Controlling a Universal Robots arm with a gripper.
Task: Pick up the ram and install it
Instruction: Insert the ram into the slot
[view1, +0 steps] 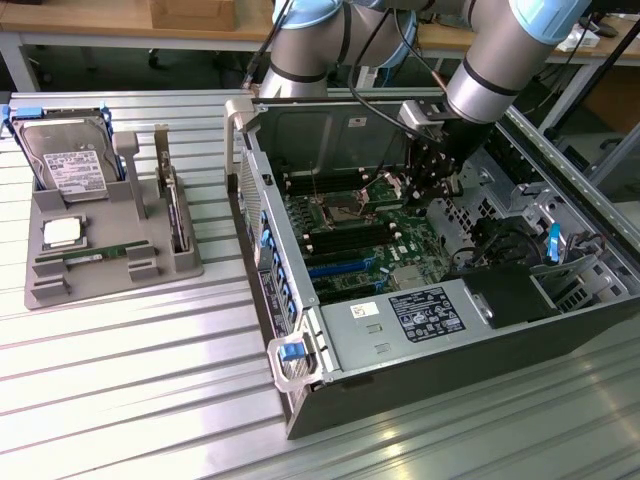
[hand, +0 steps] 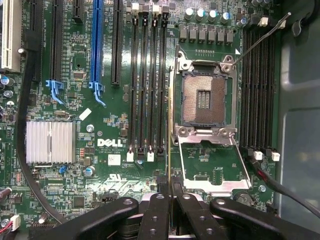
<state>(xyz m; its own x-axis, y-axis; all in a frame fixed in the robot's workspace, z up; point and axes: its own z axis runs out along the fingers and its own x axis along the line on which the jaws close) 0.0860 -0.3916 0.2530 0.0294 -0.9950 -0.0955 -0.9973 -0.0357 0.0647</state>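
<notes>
Now the jaws (view1: 432, 195) (hand: 170, 187) are closed on a thin ram stick, hanging inside the open computer case (view1: 300, 380) over the motherboard (hand: 110, 130). The black memory slots (hand: 147, 85) and empty processor socket (hand: 204, 95) lie just ahead of them. Another ram (view1: 95, 255) stick lies well apart from the jaws, in the grey tray (view1: 50, 290) on the tabletop (view1: 130, 380).

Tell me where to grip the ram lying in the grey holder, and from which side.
Likely mid-length, across its two long edges, coming from above: the ram lies lengthwise in a slot of the holder, blocks at both ends.
</notes>
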